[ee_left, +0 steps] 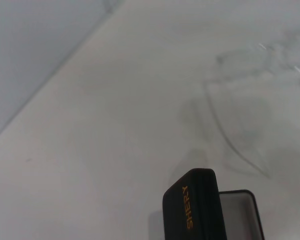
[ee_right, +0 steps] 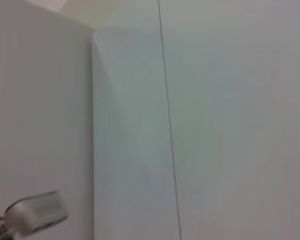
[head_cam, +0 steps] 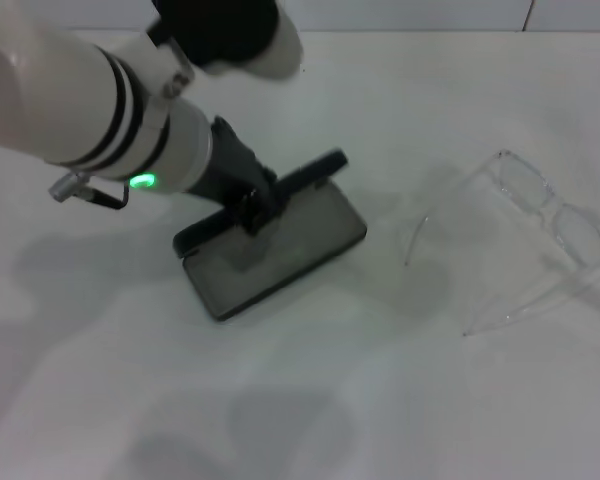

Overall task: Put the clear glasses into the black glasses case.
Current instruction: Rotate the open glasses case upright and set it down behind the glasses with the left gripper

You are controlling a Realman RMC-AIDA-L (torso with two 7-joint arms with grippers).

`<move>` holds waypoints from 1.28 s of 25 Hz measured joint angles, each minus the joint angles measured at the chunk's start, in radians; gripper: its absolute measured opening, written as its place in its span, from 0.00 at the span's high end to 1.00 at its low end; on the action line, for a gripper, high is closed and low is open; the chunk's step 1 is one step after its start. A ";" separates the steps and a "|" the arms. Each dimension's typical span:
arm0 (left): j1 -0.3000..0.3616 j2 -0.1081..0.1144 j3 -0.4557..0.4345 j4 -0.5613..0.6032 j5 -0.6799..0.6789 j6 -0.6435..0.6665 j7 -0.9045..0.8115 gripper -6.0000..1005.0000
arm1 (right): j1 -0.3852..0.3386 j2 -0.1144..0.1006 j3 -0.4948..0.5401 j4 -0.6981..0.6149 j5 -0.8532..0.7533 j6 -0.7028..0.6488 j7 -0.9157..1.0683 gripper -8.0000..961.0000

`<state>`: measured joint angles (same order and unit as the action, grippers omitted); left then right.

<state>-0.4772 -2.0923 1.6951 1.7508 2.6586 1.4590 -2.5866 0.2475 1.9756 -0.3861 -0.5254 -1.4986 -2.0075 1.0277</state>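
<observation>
The black glasses case (head_cam: pixel 280 255) hangs open above the white table, its grey lining showing. Its lid (head_cam: pixel 315 172) stands up along the far side. My left gripper (head_cam: pixel 253 208) reaches in from the left and is shut on that lid near its middle. In the left wrist view the lid (ee_left: pixel 194 210) shows its orange lettering, with the open base (ee_left: pixel 239 212) beside it. The clear glasses (head_cam: pixel 550 215) lie on the table to the right of the case, arms unfolded toward me; they show faintly as clear glasses (ee_left: pixel 250 75) in the left wrist view. My right gripper is out of view.
The white table (head_cam: pixel 310 400) spreads beneath the case and the glasses. A pale wall (head_cam: pixel 430 12) runs along its far edge. The right wrist view shows only wall panels and a small grey fitting (ee_right: pixel 35 212).
</observation>
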 joint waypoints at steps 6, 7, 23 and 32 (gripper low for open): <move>-0.008 0.000 0.014 -0.002 -0.054 0.046 0.193 0.79 | -0.035 -0.010 0.099 0.042 0.000 -0.066 0.000 0.10; -0.013 0.000 0.016 -0.004 -0.063 0.050 0.209 0.79 | -0.047 -0.010 0.109 0.043 0.000 -0.077 0.000 0.10; -0.143 -0.001 -0.009 -0.221 -0.236 -0.007 0.475 0.79 | -0.166 0.009 0.141 0.048 0.000 -0.143 -0.026 0.11; -0.215 -0.003 0.003 -0.328 -0.225 -0.078 0.502 0.80 | -0.181 0.011 0.141 0.059 0.000 -0.145 -0.026 0.11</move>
<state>-0.6927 -2.0948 1.6983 1.4225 2.4340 1.3809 -2.0843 0.0665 1.9865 -0.2454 -0.4660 -1.4986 -2.1522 1.0016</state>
